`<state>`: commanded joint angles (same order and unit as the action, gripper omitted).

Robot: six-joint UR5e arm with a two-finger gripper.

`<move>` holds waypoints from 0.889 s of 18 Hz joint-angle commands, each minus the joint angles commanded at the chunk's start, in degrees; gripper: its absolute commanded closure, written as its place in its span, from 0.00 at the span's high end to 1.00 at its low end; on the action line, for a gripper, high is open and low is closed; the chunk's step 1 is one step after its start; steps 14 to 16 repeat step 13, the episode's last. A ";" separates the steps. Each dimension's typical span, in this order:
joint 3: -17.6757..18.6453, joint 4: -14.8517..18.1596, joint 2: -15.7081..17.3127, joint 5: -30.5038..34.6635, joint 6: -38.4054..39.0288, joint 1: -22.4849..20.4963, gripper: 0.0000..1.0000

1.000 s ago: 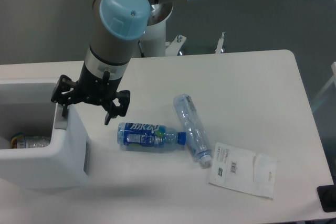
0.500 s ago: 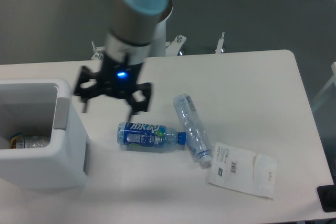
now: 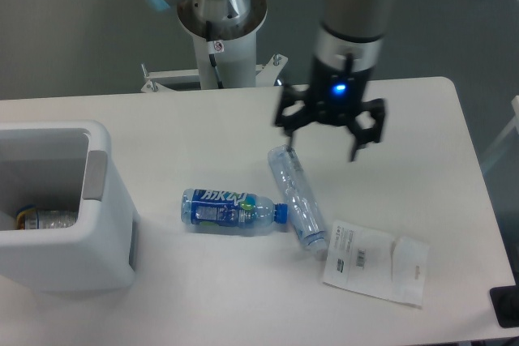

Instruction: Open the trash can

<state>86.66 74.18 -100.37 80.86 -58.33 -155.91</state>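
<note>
End effector (image 3: pixel 323 146) has swung right since the last frames: it was at the bin's grey tab, then over the counter middle, now hangs above the clear bottle's upper end, well apart from the bin. Fingers spread apart, nothing between them; blue light lit on the wrist. Left to right: bin (image 3: pixel 97 257) sits at the left edge of the counter (image 3: pixel 405 119), partly cut off by the frame, top open, no lid visible across the opening, grey tab (image 3: pixel 95 174) on its right inner wall. A bottle (image 3: pixel 47 219) lies inside at the bottom, only partly visible. Just right of the bin, blue-label bottle (image 3: pixel 231 210) lies on its side, blue cap pointing right. Its cap touches or nearly touches the clear bottle (image 3: pixel 296 196), which lies diagonally, upper end under the end effector, lower end toward the front. Paper label (image 3: pixel 375 262) lies flat next to the clear bottle's lower end, on its right; can't tell if they touch. Dark object (image 3: pixel 508 305) at the bottom-right corner, cut off, can't identify. Arm base (image 3: pixel 217 30) stands behind the counter's far edge.
</note>
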 joint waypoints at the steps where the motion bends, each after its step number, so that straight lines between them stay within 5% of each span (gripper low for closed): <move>1: 0.18 0.00 -0.09 0.00 -2.90 -0.88 1.00; 7: 1.67 -0.09 -2.37 3.59 -22.59 -4.49 1.00; 16: 1.76 -2.98 -4.66 6.42 -23.93 -4.49 1.00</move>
